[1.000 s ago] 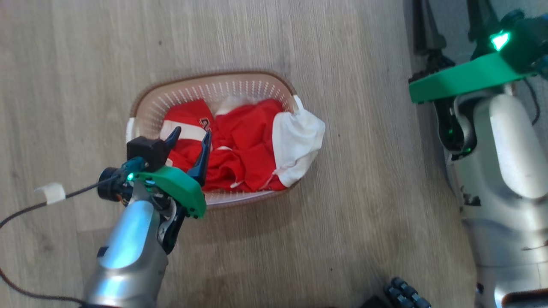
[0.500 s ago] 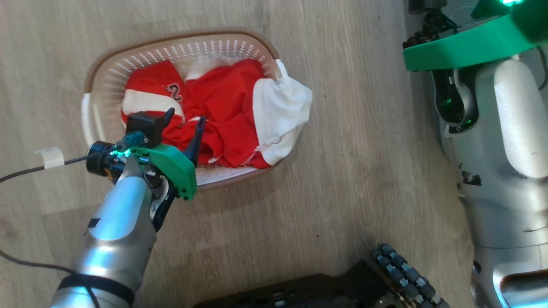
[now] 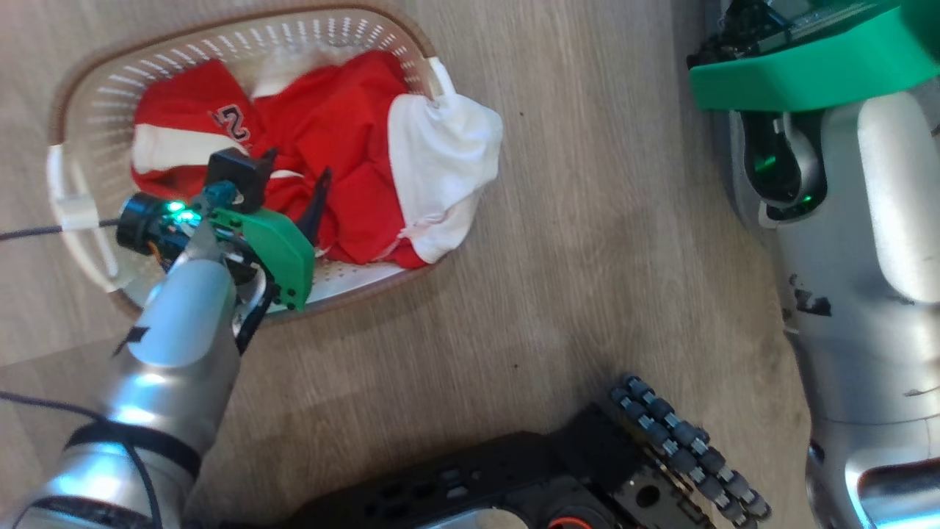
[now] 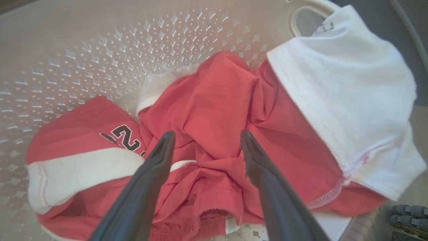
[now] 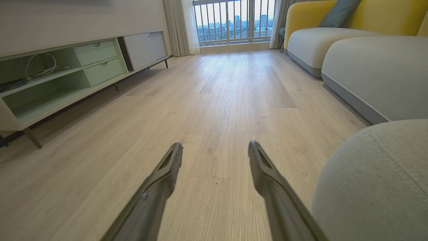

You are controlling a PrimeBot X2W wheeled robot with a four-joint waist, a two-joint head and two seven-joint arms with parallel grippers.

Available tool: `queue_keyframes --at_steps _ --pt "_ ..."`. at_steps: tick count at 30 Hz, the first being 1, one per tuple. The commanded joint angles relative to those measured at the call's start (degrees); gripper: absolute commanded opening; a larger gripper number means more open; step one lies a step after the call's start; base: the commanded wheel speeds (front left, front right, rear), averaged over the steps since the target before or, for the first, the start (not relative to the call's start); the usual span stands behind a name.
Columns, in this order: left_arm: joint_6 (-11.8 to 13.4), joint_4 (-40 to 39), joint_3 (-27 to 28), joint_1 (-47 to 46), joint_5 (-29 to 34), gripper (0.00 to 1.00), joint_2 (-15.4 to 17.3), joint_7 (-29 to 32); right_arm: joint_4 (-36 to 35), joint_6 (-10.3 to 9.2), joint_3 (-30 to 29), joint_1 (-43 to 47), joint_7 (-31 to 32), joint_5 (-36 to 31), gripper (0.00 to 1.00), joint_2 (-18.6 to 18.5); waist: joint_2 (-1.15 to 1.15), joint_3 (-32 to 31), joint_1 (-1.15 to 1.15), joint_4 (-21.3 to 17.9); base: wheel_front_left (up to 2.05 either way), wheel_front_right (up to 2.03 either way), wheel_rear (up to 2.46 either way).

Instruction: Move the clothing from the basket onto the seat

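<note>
Clothing (image 3: 345,139) of soft red fabric with white trim lies in basket

The large grey fabric-upholstered seat (image 5: 378,184), with its stitched seam, bulges just beside the right gripper (image 5: 215,145), whose jaws stand apart over the pale wooden floor (image 5: 214,93). The cream perforated plastic basket (image 3: 95,95) holds the crumpled garments, and a white sleeve drapes over its rim. The left gripper (image 3: 296,165) points into the pile, jaws apart, clamping nothing.

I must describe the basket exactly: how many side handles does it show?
2. One handle is at the basket's left end in the head view; the other handle is at its right end, partly under the white clothing.
</note>
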Motion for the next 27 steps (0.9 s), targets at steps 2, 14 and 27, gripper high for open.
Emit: queue_keyframes --at_steps 2,14,27 --pt "-0.06 0.26 0.06 -0.45 0.35 1.0 1.72 -0.72 -2.4 -0.01 0.67 -0.17 -0.36 0.94 1.0 0.99 0.0 1.72 -0.01 -1.46 0.0 0.0 0.0" --pt "-0.06 4.06 -7.0 -5.96 -1.1 1.0 3.89 -0.72 -4.15 -0.01 1.48 -0.91 -0.36 4.85 1.0 0.99 0.0 6.93 -0.01 -5.94 0.0 0.0 0.0" --pt "-0.06 11.51 -10.22 -11.05 -1.24 1.0 3.43 -0.72 -5.58 -0.01 1.27 -0.47 -0.36 5.44 1.0 0.99 0.0 9.41 -0.01 -7.07 0.0 0.0 0.0"
